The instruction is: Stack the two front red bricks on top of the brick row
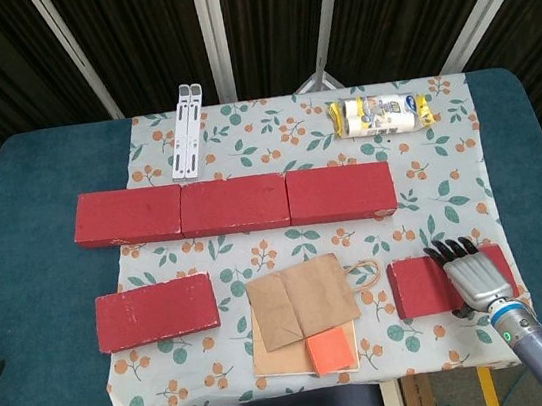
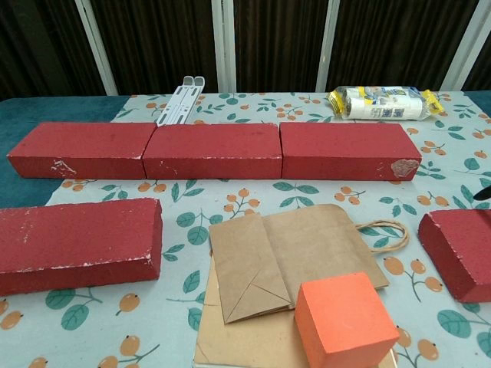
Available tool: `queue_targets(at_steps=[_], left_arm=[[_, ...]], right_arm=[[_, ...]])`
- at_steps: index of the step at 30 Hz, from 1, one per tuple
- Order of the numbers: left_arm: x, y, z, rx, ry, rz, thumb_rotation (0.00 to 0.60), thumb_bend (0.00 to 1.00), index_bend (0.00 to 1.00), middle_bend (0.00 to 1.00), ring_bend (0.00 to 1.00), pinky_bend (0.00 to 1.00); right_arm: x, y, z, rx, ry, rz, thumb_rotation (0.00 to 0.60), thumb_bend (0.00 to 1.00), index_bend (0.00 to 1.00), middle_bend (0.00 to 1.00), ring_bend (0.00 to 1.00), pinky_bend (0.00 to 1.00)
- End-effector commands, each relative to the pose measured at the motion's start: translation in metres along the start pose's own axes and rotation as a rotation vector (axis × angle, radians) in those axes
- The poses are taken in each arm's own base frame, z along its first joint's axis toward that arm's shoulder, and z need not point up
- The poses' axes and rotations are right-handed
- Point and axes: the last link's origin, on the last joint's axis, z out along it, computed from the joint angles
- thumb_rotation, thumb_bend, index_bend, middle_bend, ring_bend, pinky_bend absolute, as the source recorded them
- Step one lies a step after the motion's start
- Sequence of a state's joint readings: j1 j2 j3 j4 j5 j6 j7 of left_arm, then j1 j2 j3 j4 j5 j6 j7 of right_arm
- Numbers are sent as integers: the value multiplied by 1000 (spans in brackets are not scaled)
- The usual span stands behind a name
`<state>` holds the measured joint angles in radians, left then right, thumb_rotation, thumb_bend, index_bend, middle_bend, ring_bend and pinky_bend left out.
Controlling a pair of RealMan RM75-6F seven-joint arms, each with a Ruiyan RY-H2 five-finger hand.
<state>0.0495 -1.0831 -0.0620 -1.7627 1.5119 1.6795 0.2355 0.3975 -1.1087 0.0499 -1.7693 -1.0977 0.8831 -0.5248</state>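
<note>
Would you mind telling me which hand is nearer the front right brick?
The right hand: it lies over the right end of that brick, fingers across its top. Of the left hand only a fingertip shows, at the head view's left edge.

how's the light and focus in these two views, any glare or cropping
Head view: even, soft light, no glare, all sharp, the right hand over the right front brick. Chest view: sharp too, but that brick is cut by the frame edge, and the orange block looms large up close.
</note>
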Motion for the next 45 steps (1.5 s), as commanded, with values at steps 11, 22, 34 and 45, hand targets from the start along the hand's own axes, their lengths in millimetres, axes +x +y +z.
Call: queue_targets(at_steps=[11, 22, 34, 45], left_arm=[[-1, 1, 1, 8, -1, 1, 600, 0, 15, 0, 0, 124], [1, -2, 2, 18, 5, -6, 600, 0, 34, 0, 0, 124], [1, -3, 2, 16, 1, -13, 600, 0, 54, 0, 0, 124], [0, -4, 4, 19, -4, -12, 600, 0, 60, 0, 0, 124]], right_arm=[[1, -10, 3, 12, -18, -23, 600, 35, 0, 70, 22, 0], [2, -17, 7, 7, -24, -42, 600, 35, 0, 195, 145, 0], [4, -22, 7, 15, -14, -45, 600, 35, 128, 231, 172, 0], [42, -9, -4, -17, 67, -2, 600, 61, 203, 262, 186, 0]])
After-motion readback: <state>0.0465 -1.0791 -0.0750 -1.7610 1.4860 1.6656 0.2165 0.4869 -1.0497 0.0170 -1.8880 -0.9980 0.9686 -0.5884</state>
